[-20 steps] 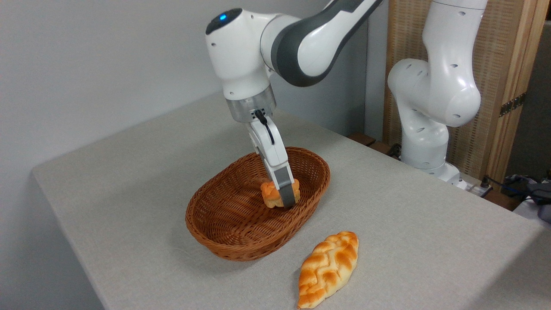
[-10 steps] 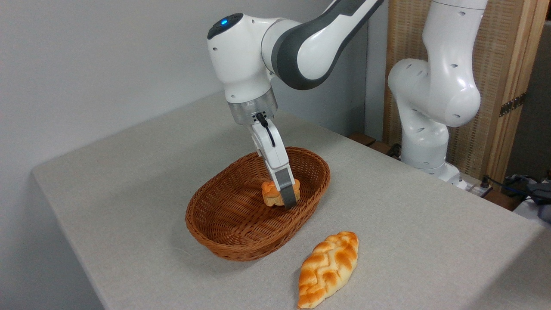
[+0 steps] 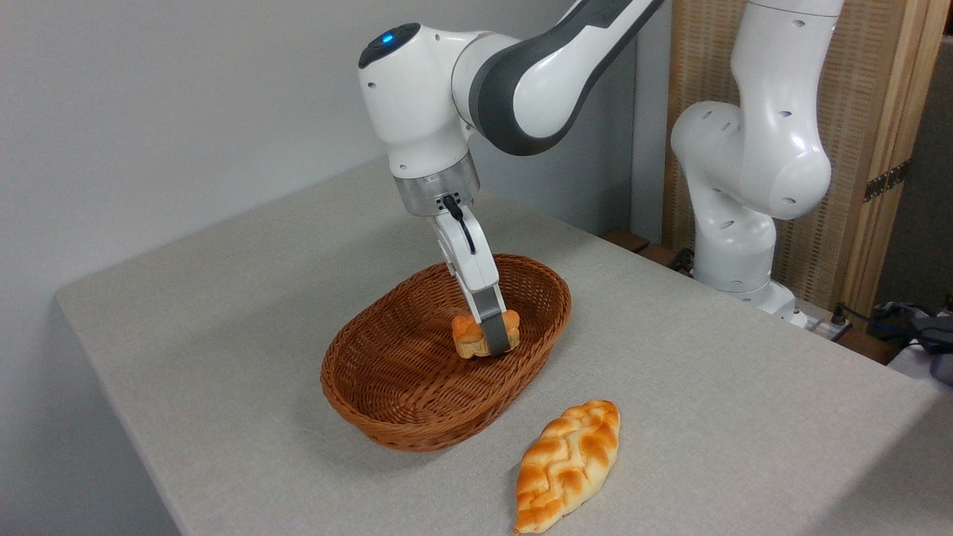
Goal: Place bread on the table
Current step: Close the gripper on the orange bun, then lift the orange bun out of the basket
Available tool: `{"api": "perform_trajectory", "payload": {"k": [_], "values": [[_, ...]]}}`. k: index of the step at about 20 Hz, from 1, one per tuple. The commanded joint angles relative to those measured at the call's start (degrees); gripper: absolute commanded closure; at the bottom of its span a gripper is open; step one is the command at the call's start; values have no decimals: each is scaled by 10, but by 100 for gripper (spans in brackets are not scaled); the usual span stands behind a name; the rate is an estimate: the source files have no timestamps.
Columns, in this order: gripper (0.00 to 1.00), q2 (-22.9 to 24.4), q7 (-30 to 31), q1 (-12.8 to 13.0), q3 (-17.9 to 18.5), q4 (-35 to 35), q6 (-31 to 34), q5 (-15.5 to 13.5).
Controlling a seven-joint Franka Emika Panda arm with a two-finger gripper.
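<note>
In view: 1 bread [image 3: 470, 336], 1 basket [image 3: 387, 402], 1 braided loaf [image 3: 566, 465].

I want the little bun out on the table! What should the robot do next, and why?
Probably finish closing, then lift. The gripper is closing on the bread, but it rests inside the basket, below the rim. It likely must clear that rim before moving over the table.
</note>
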State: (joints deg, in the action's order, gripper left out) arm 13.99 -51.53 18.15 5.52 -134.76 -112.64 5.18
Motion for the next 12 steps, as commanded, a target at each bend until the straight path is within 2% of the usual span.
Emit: {"api": "perform_trajectory", "payload": {"k": [1, 5, 8, 10, 12], "values": [[50, 5, -9, 0, 4, -9, -5, 13], [51, 5, -8, 0, 3, 30, 11, 4], [53, 4, -8, -5, 7, 83, 53, -34], [53, -2, -8, -9, 11, 113, 68, -43], [53, -20, -8, -9, 51, 150, 71, -44]]}}
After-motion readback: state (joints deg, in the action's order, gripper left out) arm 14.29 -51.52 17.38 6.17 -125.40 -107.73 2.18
